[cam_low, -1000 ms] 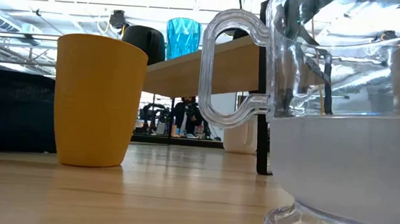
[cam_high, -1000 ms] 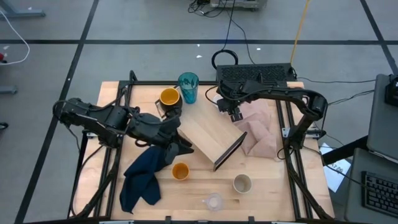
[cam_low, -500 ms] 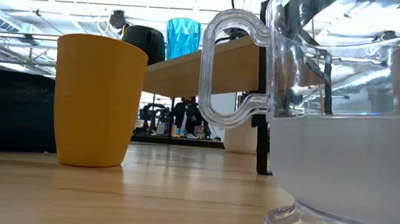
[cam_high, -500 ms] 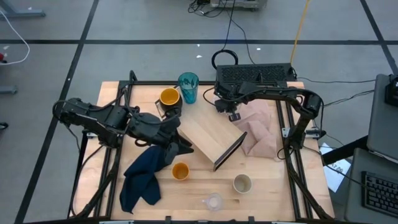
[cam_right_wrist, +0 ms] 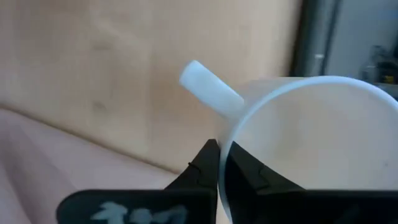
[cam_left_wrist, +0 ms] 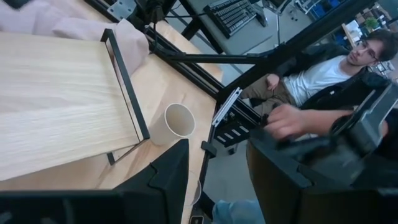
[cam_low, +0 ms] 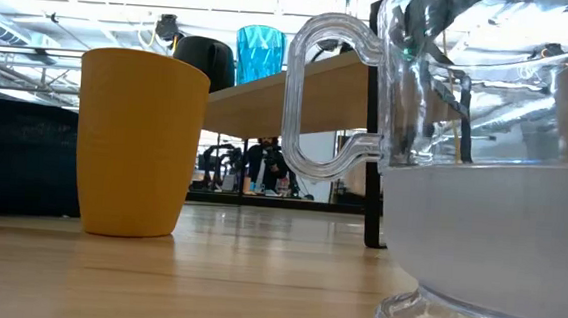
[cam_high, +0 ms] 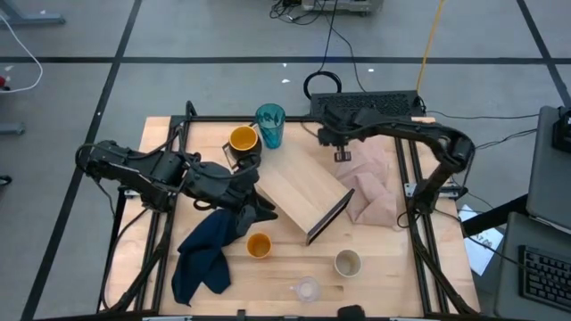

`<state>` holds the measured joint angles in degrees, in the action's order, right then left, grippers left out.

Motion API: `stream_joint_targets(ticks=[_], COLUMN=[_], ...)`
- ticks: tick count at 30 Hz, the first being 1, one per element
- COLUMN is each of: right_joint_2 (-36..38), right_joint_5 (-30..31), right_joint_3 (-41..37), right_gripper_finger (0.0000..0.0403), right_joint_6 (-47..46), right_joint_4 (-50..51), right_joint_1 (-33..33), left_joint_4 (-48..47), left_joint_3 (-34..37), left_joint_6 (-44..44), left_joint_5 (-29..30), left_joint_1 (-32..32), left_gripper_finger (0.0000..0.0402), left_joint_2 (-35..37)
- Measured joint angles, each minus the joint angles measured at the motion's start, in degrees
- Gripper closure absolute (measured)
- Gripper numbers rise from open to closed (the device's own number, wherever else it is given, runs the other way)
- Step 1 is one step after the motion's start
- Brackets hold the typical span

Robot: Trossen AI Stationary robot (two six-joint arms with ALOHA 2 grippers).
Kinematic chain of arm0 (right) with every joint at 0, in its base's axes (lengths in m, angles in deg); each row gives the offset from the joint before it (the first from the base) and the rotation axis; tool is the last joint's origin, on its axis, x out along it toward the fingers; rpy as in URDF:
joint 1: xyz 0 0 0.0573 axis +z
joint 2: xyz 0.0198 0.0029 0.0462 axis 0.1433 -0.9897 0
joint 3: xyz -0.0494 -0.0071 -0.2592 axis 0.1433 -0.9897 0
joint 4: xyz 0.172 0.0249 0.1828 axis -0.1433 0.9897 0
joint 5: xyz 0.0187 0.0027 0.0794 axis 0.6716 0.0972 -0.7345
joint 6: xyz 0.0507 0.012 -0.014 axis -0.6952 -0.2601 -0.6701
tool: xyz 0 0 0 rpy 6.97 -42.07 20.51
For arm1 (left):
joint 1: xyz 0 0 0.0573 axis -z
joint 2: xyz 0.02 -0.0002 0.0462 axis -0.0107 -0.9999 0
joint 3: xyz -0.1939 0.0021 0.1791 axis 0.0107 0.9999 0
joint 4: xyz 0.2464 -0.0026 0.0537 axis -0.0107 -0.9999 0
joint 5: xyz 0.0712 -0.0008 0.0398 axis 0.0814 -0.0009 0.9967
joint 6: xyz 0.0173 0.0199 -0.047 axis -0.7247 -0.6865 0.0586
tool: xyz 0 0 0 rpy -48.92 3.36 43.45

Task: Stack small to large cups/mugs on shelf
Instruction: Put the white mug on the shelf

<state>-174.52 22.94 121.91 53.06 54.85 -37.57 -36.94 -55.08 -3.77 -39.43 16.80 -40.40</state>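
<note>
Right gripper [cam_high: 342, 153] sits over the far side of the bench [cam_high: 277, 272], just off the shelf's far corner and at the edge of the pinkish cloth [cam_high: 373, 192]. In the right wrist view its fingers [cam_right_wrist: 202, 165] pinch the rim of the white mug [cam_right_wrist: 298, 143], one inside the wall and one outside. A rim pinch leaves the mug's base free, which suits setting it down on a flat surface or into a bigger cup.

Left gripper [cam_high: 259, 210] is held high at the near-left edge of the shelf [cam_high: 299, 192], over the dark blue cloth [cam_high: 203, 254]. Its fingers [cam_left_wrist: 168, 174] are spread with nothing between them; the arm looks parked, out of the right arm's path.

The shelf lies diagonally mid-bench with two cups already on its top.

- Teal tumbler [cam_high: 269, 125] and yellow-orange mug [cam_high: 243, 139]: upright beside each other on top of the shelf, at its far-left end.
- Small orange cup [cam_high: 259, 244], beige-grey cup [cam_high: 347, 263], small clear cup [cam_high: 307, 288]: along the near side, well apart.

All stand open side up, so they can nest by size.

A person [cam_left_wrist: 323, 74] sits beyond the bench in the left wrist view.
</note>
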Motion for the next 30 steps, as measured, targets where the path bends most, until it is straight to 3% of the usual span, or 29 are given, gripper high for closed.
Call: stream_joint_targets(ticks=[9,16,22,30], right_joint_2=[16.14,25.29,30.42,30.35], right_joint_5=[-0.10,-1.47,-12.25,-19.22], right_joint_3=[0.02,0.02,0.04,0.04], right_gripper_finger=[0.0402,0.0402,0.0402,0.0402], right_joint_6=[-4.37,-15.23,-27.16,-38.06], right_joint_4=[5.66,10.35,7.36,4.81], right_joint_1=[-2.61,2.13,8.03,18.20], left_joint_4=[-0.26,-0.46,-1.92,-2.29], left_joint_3=[0.00,0.00,0.00,0.00], left_joint_6=[-4.01,-7.49,-7.64,-7.71], left_joint_5=[0.04,0.79,1.51,1.55], left_joint_1=[-0.10,-0.97,-1.53,-1.57], left_gripper_finger=[0.0240,0.0240,0.0240,0.0240], left_joint_2=[0.00,-0.02,-0.02,-0.02])
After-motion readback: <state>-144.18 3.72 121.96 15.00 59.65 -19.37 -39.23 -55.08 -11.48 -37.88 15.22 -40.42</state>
